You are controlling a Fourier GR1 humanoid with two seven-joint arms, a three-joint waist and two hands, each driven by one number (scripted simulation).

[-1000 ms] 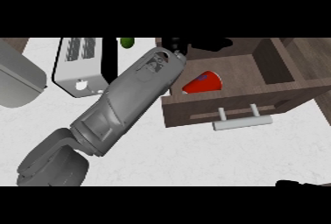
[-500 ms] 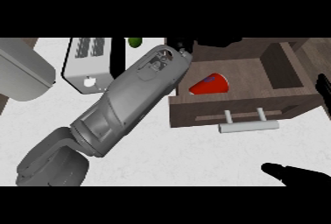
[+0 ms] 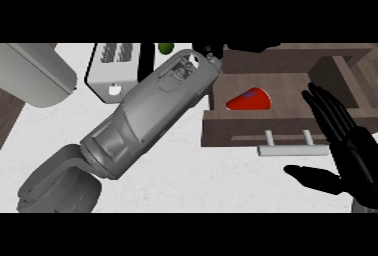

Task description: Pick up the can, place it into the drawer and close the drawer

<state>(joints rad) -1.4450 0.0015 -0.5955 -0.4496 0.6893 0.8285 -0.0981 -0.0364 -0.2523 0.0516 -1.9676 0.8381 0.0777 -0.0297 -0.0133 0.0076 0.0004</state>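
Drawer (image 3: 244,137) open; red can (image 3: 249,100) lying inside.
Left forearm (image 3: 148,125) stretched diagonally toward drawer's back corner; left hand (image 3: 209,49) mostly hidden, fingers cannot tell; right hand (image 3: 341,145) released, fingers straight, by handle (image 3: 293,149); toaster (image 3: 114,65) behind.

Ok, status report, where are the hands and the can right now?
Right hand open, by the drawer handle. Left hand mostly hidden past the drawer. Red can inside, drawer open. Nothing blocking.
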